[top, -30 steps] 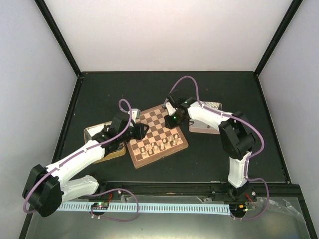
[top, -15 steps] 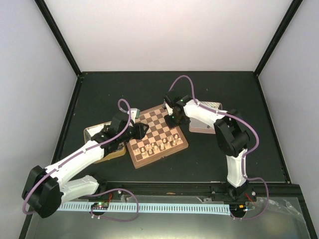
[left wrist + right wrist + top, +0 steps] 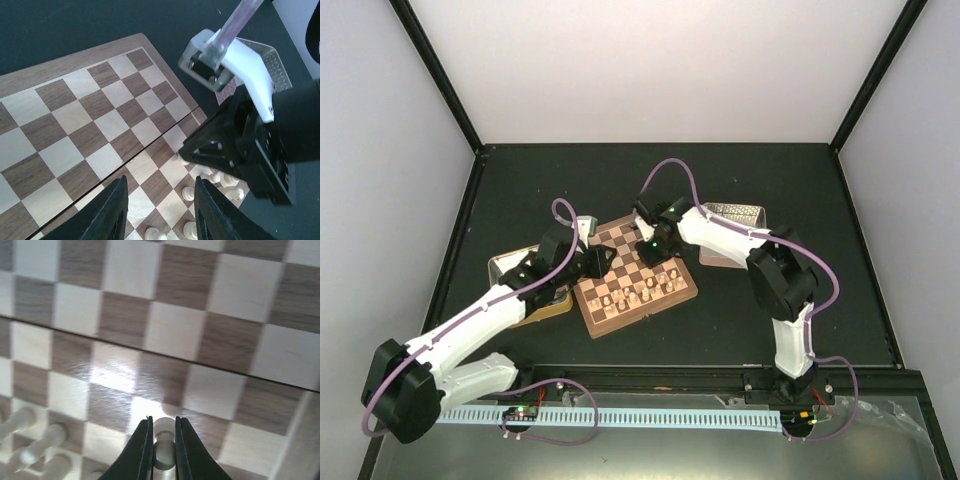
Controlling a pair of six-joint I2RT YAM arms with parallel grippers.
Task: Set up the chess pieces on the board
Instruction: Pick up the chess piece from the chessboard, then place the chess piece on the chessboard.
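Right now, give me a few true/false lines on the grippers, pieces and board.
1. The right gripper is shut on a piece. True.
2. The left gripper holds a piece. False: its jaws stand apart with nothing between them.
3. Pieces stand at both ends of the board. False: the standing pieces are grouped in the near rows, and the part of the far half that shows is bare.
4. Both grippers are over the board. True.
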